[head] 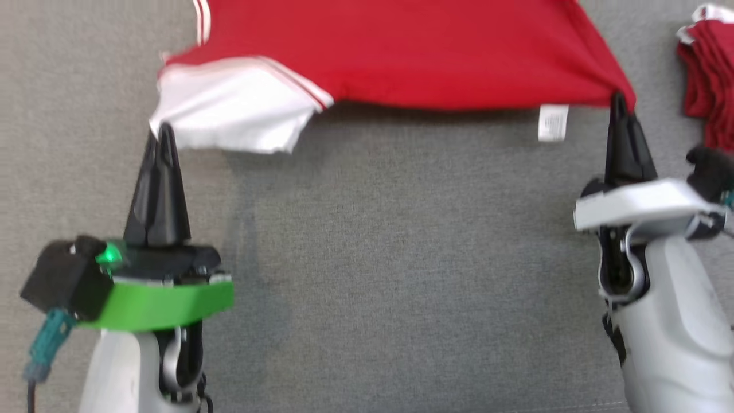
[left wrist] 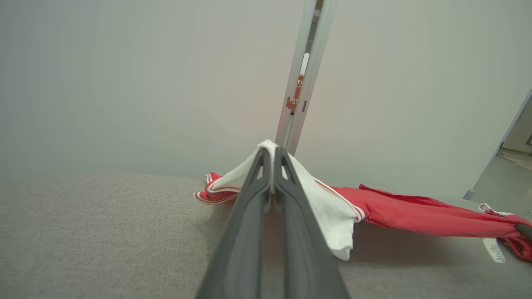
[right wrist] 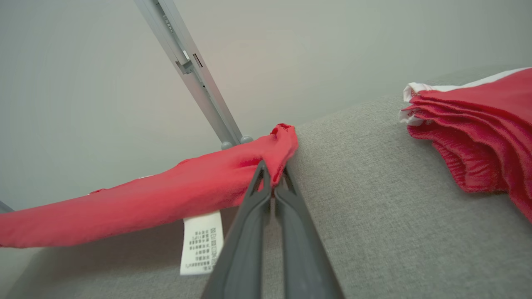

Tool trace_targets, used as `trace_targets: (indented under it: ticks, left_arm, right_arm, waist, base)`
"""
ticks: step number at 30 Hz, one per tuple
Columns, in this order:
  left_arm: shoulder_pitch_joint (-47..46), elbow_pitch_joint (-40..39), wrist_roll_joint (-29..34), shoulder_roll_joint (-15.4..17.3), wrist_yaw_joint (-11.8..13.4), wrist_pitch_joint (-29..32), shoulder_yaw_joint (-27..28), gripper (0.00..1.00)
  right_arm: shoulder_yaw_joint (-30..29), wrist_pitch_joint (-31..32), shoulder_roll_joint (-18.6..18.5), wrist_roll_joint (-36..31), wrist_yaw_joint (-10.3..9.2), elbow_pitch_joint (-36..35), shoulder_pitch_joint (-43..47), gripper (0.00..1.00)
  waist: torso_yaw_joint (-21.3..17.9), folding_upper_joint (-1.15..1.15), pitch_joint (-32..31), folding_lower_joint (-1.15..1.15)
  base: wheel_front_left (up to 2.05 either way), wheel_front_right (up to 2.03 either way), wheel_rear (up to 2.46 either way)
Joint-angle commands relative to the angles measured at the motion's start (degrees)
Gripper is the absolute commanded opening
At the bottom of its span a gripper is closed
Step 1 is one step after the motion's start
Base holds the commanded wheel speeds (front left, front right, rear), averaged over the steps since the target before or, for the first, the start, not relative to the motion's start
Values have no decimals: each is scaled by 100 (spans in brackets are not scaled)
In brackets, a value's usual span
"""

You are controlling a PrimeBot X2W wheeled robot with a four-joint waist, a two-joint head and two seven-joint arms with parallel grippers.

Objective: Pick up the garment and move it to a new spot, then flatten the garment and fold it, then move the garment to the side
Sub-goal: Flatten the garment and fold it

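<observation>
A red garment (head: pixel 401 51) with a white panel and white stripes hangs stretched above the grey fabric table (head: pixel 401 258), its near edge lifted. My left gripper (head: pixel 161 133) is shut on the white corner (left wrist: pixel 270 146) of the garment. My right gripper (head: pixel 618 100) is shut on the red corner (right wrist: pixel 279 143) at the other end. A white care label (head: pixel 553 123) dangles from the hem near the right gripper, and it shows close up as the label (right wrist: pixel 202 243) in the right wrist view. The far part of the garment runs out of the head view's top.
A stack of folded red garments (head: pixel 708 74) with white trim lies at the table's right edge, also the stack (right wrist: pixel 478 137) in the right wrist view. A grey metal post (left wrist: pixel 301 79) stands behind the table against a pale wall.
</observation>
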Motion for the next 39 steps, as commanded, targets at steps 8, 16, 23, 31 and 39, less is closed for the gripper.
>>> trace_targets:
  ticks: [8,16,23,31,39]
  left_arm:
    - [1441,-716,51,-60,200,-18,-191,0]
    - [2229,-941,-37,-52,276,137,-429,0]
    - [2533,-462,-96,8,313,259,-485,0]
    - [2295,42,-230,-15,270,210,-538,0]
    - [1475,563,-188,30,206,117,-485,0]
  right_arm:
    - [-9,-19,55,264,0,-955,1711,0]
    - [-107,117,80,209,0,-1707,2980,0]
    - [-188,162,82,409,0,-1436,3306,0]
    - [-74,101,83,458,0,-865,2995,0]
    - [106,44,82,473,0,-531,2466,0]
  waist:
    - [55,0,-1724,0]
    - [64,0,-2036,0]
    - [6,0,-2028,0]
    - [-22,0,-1797,0]
    - [-93,0,-1410,0]
  base:
    - [0,0,0]
    - [0,0,0]
    - [0,0,0]
    - [0,0,0]
    - [0,0,0]
